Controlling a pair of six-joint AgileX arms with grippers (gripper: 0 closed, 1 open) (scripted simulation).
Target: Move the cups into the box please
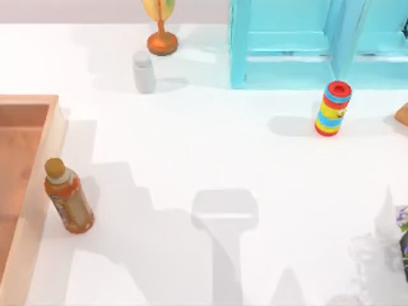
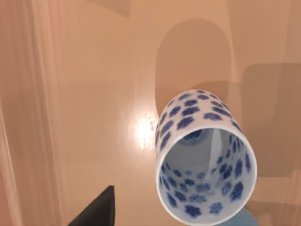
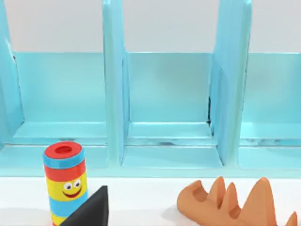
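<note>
White porcelain with blue flowers, the small handleless cup [image 2: 205,155] stands upright on the reddish-brown floor of the shallow wooden box [image 1: 44,159], directly beneath the left wrist camera; whether that pincer is released, I cannot tell.

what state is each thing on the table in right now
floral cup: upright, empty, standing inside the box
box: open-topped, at the table's left edge
bottle: capped, upright beside the box
striped cylinder: upright, near the shelf
shelf: upright, compartments empty
white jar: upright, lid on
</note>
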